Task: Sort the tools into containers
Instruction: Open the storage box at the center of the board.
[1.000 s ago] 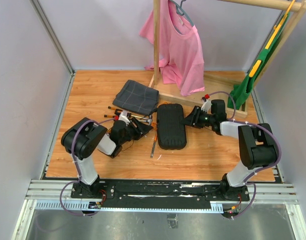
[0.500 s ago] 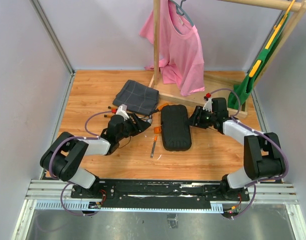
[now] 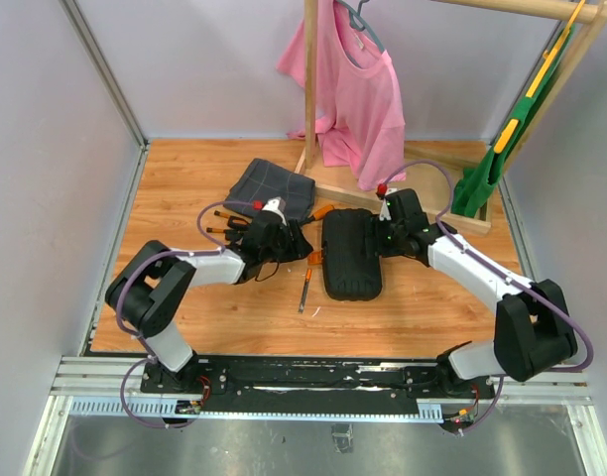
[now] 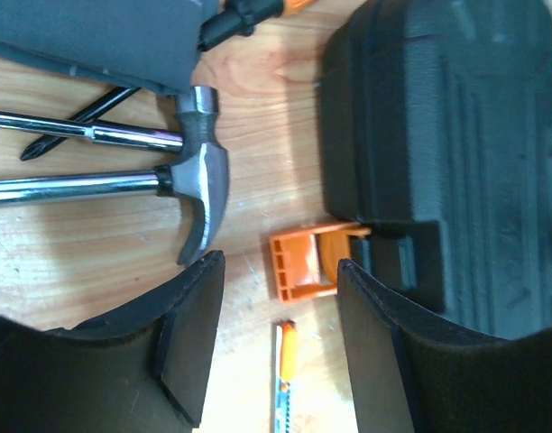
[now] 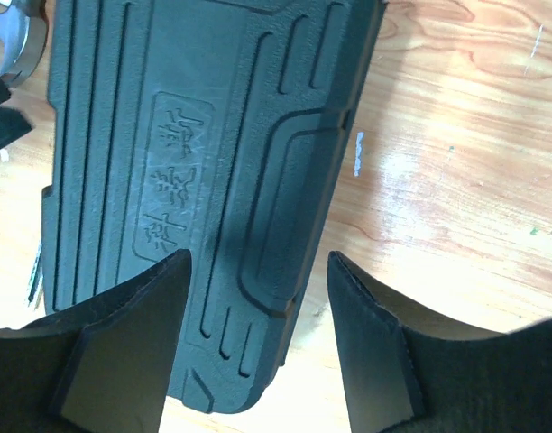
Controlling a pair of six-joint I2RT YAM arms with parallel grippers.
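Black tool case (image 3: 351, 253) closed at mid-table, hammer (image 4: 202, 185) at its nine o'clock, a utility knife at eight. Left gripper (image 4: 278, 266) spread either side of the orange clasp (image 4: 303, 262), pinching nothing — right gripper (image 5: 256, 262) likewise spread, over the case's two o'clock edge.

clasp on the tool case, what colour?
Orange. The clasp sticks out from the black tool case; left wrist view shows it best.

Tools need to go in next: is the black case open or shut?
Shut: the case lies flat, lid down, though its orange clasp sticks out, seemingly unlatched.
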